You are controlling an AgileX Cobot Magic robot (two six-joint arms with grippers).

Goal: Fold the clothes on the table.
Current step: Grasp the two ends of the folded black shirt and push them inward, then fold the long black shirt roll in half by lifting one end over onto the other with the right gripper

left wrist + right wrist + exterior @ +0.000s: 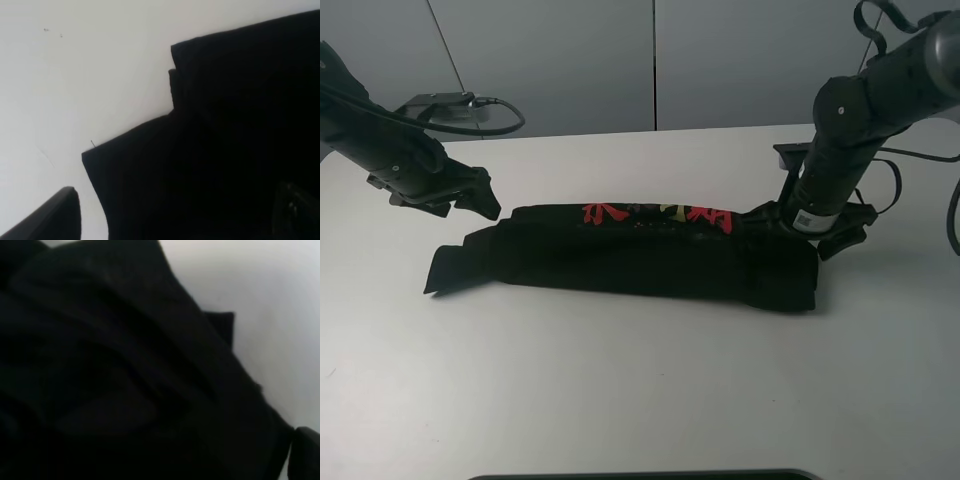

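Clothes (640,262) lie folded into a long band on the worktop (620,400), left fingers (50,217) and right fingers (306,452) apart at its ends, so next probably comes gripping for a crosswise fold.

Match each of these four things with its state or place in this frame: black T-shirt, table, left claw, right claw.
Things:
1. black T-shirt
2. table
3. left claw
4. right claw

States or places:
A. white and matte
B. low at the shirt's right end
C. folded into a long band
D. open, beside the shirt's left end

Pairs: 1-C, 2-A, 3-D, 4-B
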